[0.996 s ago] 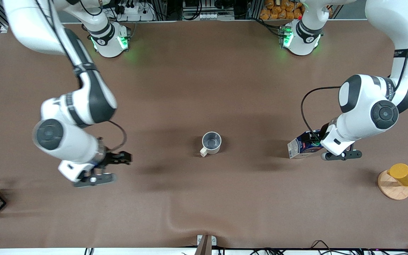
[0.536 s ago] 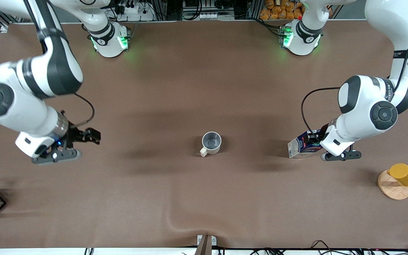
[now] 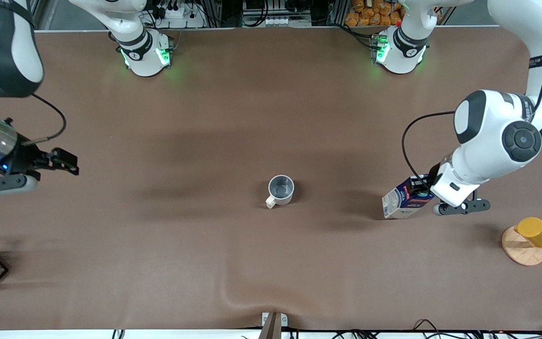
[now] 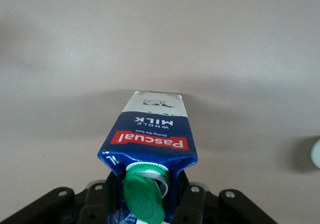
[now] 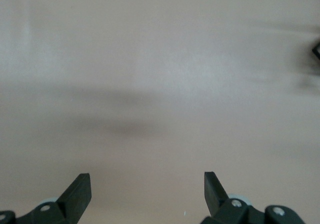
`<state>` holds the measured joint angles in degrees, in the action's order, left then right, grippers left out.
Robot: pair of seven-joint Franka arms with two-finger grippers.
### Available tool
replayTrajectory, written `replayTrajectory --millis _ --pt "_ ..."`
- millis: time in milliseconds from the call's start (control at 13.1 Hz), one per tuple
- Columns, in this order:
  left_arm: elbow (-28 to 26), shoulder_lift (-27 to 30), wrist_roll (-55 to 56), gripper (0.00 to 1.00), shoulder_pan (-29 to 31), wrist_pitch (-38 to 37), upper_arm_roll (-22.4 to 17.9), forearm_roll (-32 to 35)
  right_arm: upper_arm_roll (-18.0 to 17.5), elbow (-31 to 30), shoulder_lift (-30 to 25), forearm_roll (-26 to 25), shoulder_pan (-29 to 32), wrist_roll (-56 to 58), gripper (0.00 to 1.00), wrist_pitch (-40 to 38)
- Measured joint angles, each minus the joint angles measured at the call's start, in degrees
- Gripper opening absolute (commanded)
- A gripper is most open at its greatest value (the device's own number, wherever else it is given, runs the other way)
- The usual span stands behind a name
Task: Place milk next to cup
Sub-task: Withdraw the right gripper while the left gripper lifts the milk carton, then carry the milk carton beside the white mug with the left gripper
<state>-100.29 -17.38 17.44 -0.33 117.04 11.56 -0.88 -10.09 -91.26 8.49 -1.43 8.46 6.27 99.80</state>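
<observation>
The left gripper [image 3: 425, 192] sits at the right of the front view, fingers clamped on the top of the milk [image 3: 405, 197], which is lifted and tilted above the table [image 3: 252, 117]. In the left wrist view the carton [image 4: 150, 134] fills the lower centre, green cap [image 4: 143, 197] nearest the camera. The cup [image 3: 280, 189] stands upright at the frame's centre, well apart from the milk. The right gripper [image 3: 66, 162] hangs at the left edge, fingers [image 5: 80, 194] spread and empty.

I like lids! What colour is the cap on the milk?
Green. The cap on the milk shows best in the left wrist view.
</observation>
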Motion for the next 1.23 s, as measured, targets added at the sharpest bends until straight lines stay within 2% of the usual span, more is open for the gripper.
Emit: replayTrajectory --millis 230,613,843,919,996,1226 --pt "1.54 0.72 8.13 0.44 -0.4 -2.14 6.33 0.0 0.53 0.01 -3.69 0.18 0.21 0.52 1.0 -6.06" --pt "5.53 0.85 16.84 0.44 -0.87 -11.71 17.97 0.0 5.09 1.43 -5.57 0.38 -3.53 1.1 1.0 -12.04" --pt "8.14 0.98 22.53 0.44 -0.99 -16.0 23.43 0.0 13.75 3.25 -5.65 1.55 -10.64 1.1 1.0 -12.99" --pt "8.73 1.01 24.41 0.44 -1.1 -16.26 24.8 0.0 14.83 3.48 -5.67 3.01 -10.95 1.1 1.0 -13.08" --pt "9.11 1.01 25.9 0.44 -1.31 -16.28 25.85 0.0 14.59 3.58 -5.66 4.14 -9.97 1.1 1.0 -13.11" --pt "9.56 0.83 29.79 0.44 -4.01 -16.34 26.57 0.0 9.95 3.63 -5.66 5.02 -4.19 1.12 1.0 -14.51"
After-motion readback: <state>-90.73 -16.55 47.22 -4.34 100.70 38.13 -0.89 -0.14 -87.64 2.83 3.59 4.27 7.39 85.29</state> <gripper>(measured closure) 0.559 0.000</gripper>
